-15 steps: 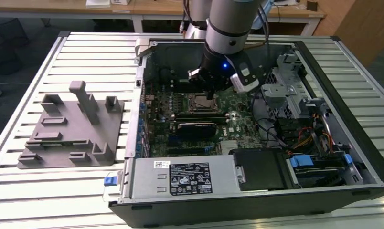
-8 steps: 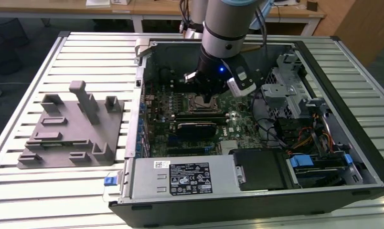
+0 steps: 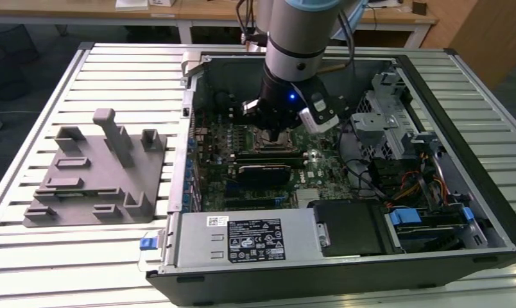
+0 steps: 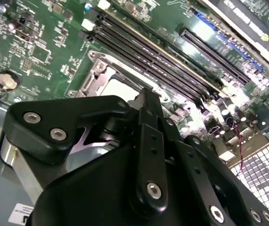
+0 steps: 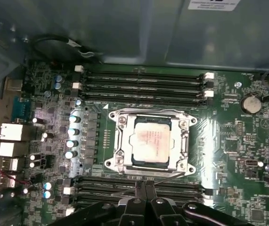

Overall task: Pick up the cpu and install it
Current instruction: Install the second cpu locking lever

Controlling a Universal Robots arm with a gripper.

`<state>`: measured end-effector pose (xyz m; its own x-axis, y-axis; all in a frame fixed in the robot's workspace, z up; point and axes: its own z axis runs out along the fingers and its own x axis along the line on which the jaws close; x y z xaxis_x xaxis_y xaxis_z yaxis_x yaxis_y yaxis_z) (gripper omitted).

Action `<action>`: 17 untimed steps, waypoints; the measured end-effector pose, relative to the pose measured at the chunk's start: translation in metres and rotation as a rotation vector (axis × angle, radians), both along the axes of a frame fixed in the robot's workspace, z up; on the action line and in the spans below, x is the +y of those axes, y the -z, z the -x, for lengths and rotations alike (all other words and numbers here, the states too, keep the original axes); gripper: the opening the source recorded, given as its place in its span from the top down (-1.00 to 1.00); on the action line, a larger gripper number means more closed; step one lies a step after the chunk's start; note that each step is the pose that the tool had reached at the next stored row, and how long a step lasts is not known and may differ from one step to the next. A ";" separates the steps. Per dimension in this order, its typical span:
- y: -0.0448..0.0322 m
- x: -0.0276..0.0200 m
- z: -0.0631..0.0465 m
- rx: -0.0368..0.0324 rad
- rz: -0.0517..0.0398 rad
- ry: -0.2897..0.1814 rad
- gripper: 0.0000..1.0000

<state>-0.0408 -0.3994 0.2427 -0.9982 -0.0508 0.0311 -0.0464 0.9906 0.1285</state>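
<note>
The cpu (image 5: 152,141), a pale silver-grey square chip, lies flat inside the metal socket frame (image 5: 117,141) on the green motherboard (image 5: 228,155). In the second wrist view a pale corner of the cpu (image 4: 119,88) shows just past the fingertips. My gripper (image 5: 145,187) hovers above the board beside the socket, its two black fingers pressed together with nothing between them. It is apart from the chip. In the exterior view the gripper (image 3: 280,137) hangs over the middle of the open computer case (image 3: 463,192) and hides part of the socket.
Rows of memory slots (image 5: 143,82) flank the socket on both sides. A grey plastic fixture (image 3: 95,173) stands on the slatted table at the exterior view's left. The power supply (image 3: 240,240) sits at the case's front, with drive bays and cables (image 3: 404,167) at the right.
</note>
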 end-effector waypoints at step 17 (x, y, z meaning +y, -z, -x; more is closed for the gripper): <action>0.0162 -0.0016 0.011 0.0002 0.0001 0.000 0.79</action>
<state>-0.0516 -0.4010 0.2266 -0.9982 -0.0508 0.0313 -0.0464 0.9906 0.1285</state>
